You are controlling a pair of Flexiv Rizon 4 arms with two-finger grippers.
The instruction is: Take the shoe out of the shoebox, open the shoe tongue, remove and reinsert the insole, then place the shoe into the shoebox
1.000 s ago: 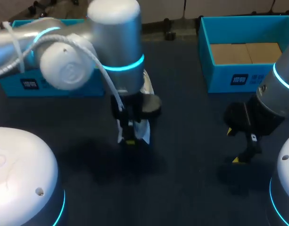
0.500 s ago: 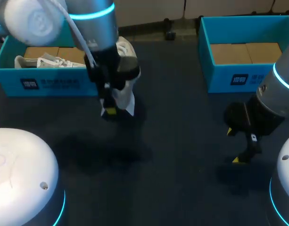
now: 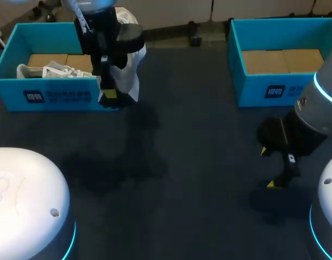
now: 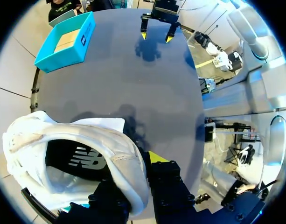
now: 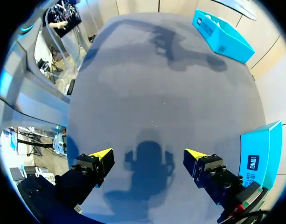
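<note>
Left gripper (image 3: 109, 97) clamps shoe (image 3: 129, 76) by its collar, hanging at 11 o'clock beside shoebox (image 3: 57, 96) wall. Risk: toe could snag rim, or shoe slips from thin pinch. Right gripper (image 3: 267, 168) spread wide, empty, 4 o'clock.

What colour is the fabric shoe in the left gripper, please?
White shoe; best in left wrist view.

A white fabric shoe (image 3: 130, 67) hangs in the left gripper (image 3: 109, 97), at the right end of the blue cardboard shoebox (image 3: 14, 54) at the far left. Another white shoe (image 3: 54, 71) lies in that box. A second blue cardboard box (image 3: 252, 89) sits far right. The right gripper (image 3: 267, 168) is over the dark table (image 3: 198, 179), front right.
</note>
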